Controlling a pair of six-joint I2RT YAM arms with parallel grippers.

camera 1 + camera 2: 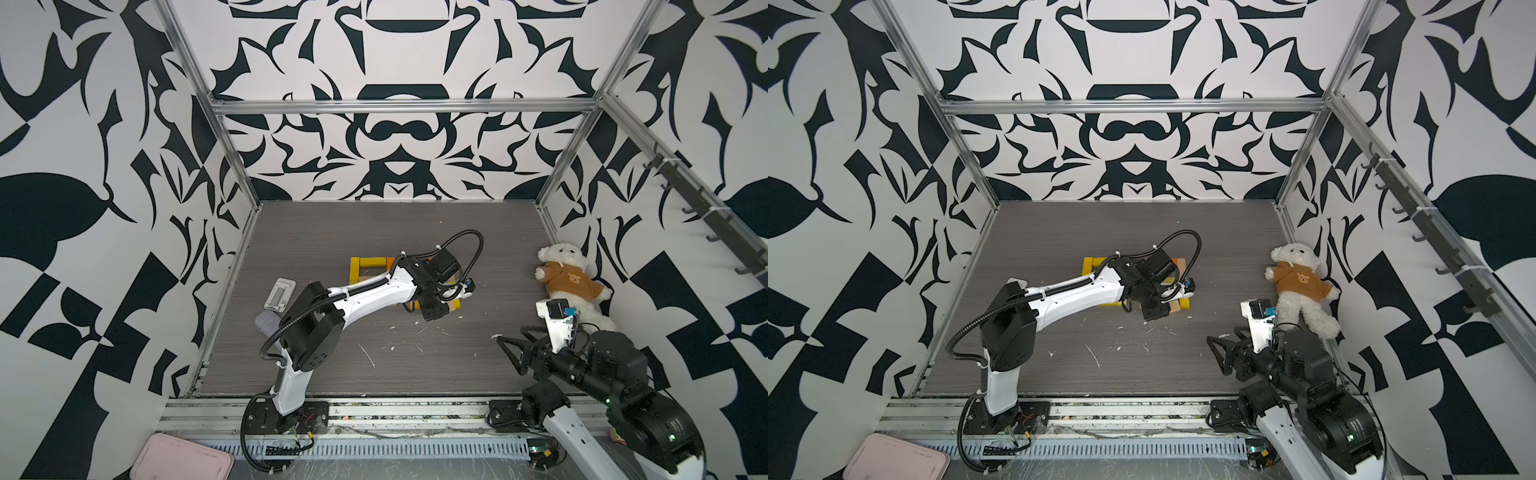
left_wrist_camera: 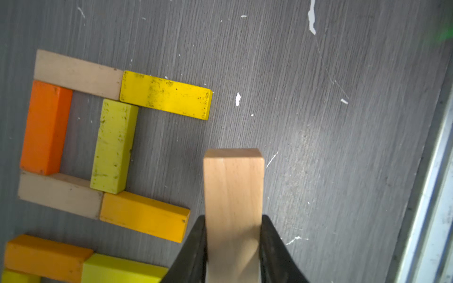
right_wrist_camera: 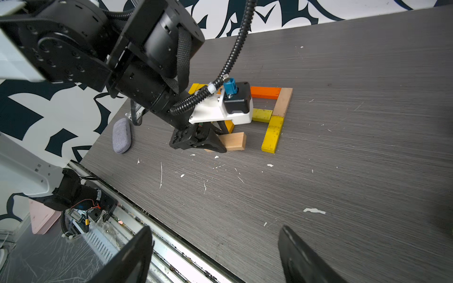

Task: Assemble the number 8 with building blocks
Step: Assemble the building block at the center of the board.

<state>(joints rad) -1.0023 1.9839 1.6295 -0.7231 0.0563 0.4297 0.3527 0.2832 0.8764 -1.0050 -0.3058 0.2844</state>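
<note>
- Left wrist view: my left gripper (image 2: 233, 219) is clamped on one end of a pale tan block (image 2: 232, 181), jaws on its two long sides.
- This block is near the free ends of a yellow block (image 2: 165, 95) and an amber block (image 2: 144, 216) and touches neither. Whether it touches the table (image 2: 331, 147), I cannot tell.
- Beyond those, an orange block (image 2: 45, 127), a lime block (image 2: 114, 147) and two tan ones lie flat in a closed rectangle.
- Right wrist view: my right gripper (image 3: 215, 230) is wide open and empty over the table's near edge, well apart from the blocks.
- Farther right, in a top view, a teddy bear (image 1: 569, 282) lies by the wall.
</note>
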